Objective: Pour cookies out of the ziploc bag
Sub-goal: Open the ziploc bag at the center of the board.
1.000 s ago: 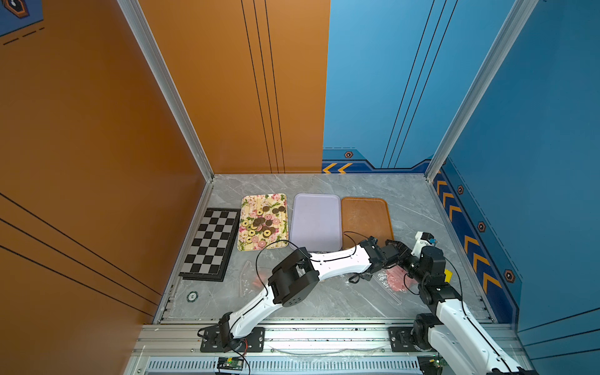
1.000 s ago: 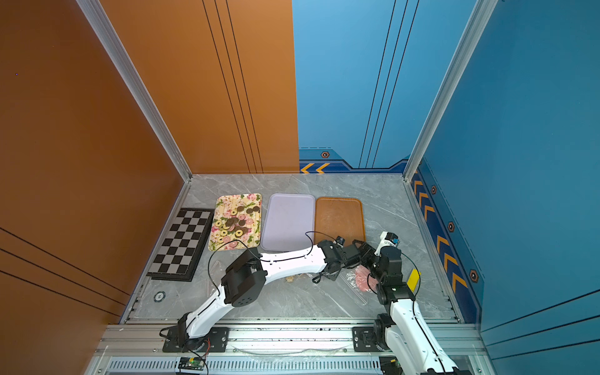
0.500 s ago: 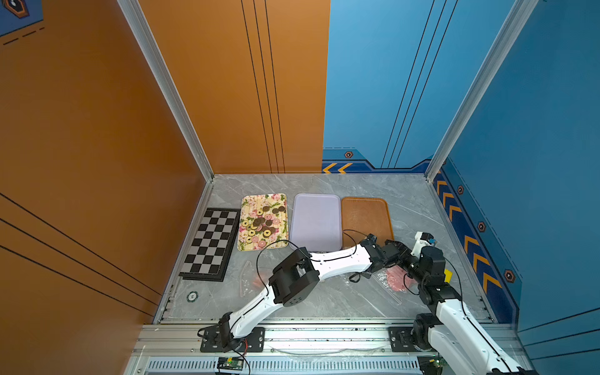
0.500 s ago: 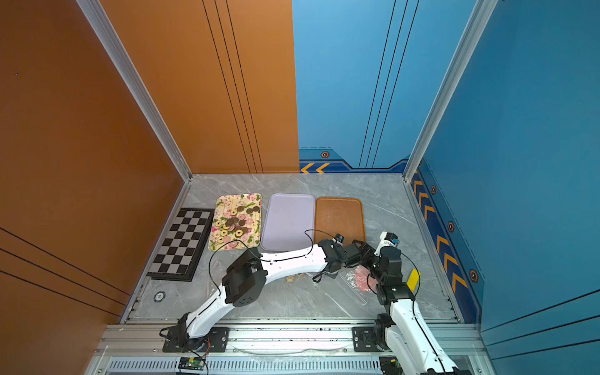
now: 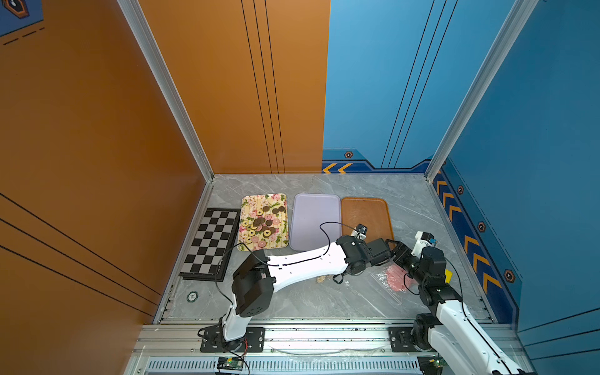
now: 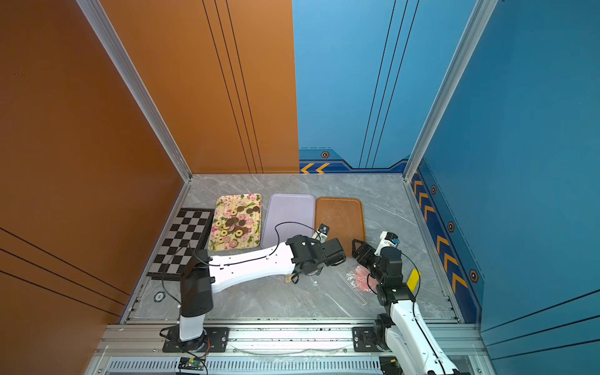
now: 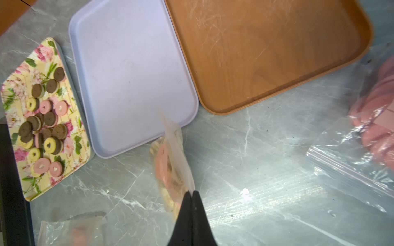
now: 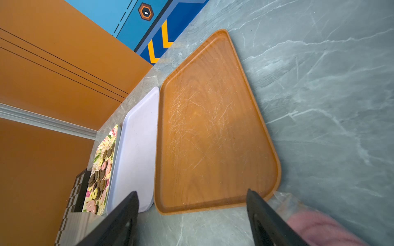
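Cookies (image 7: 164, 168) still sit inside the ziploc bag (image 7: 178, 153) at the edge of the lavender tray (image 7: 132, 64), but the left gripper (image 7: 191, 192) has just clamped shut on its film (the right gripper (image 8: 191, 191) gapes wide, holding nothing), so lifting is under way and tipping can likely come next.

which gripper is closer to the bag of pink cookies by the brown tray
Right. The right gripper hangs open beside the bag of pink cookies; the left gripper, pinching a second bag, sits farther off, near the lilac tray.
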### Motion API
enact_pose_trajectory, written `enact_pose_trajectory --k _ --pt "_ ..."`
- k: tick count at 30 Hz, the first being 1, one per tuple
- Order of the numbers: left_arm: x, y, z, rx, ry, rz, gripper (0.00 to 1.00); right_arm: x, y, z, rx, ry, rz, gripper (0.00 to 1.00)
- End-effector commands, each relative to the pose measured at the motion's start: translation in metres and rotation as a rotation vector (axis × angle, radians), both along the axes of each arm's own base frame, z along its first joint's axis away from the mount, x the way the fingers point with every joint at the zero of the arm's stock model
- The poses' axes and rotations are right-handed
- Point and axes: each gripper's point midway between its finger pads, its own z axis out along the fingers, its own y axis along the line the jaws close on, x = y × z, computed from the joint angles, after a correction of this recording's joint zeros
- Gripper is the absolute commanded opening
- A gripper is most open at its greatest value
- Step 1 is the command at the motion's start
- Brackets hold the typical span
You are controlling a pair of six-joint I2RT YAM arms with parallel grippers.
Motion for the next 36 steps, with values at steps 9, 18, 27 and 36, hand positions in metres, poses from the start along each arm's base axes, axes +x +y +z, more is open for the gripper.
enact_pose_trajectory --k 9,18,27,36 --pt "-0.021 0.055 0.038 -0.019 -0.088 0.015 0.00 -0.008 0.118 0.044 -0.074 -0.199 0.506 0.81" --pt "-0.035 0.083 0.051 -0.071 -0.124 0.039 0.00 -0.034 0.174 0.061 -0.066 -0.321 0.755 0.82" --pt "-0.033 0.089 -0.004 -0.029 -0.060 0.054 0.00 -0.053 0.204 0.058 -0.095 -0.347 0.907 0.82" --pt "-0.029 0.093 0.002 -0.072 -0.076 0.062 0.00 -0.082 0.252 0.031 -0.225 -0.302 1.124 0.81"
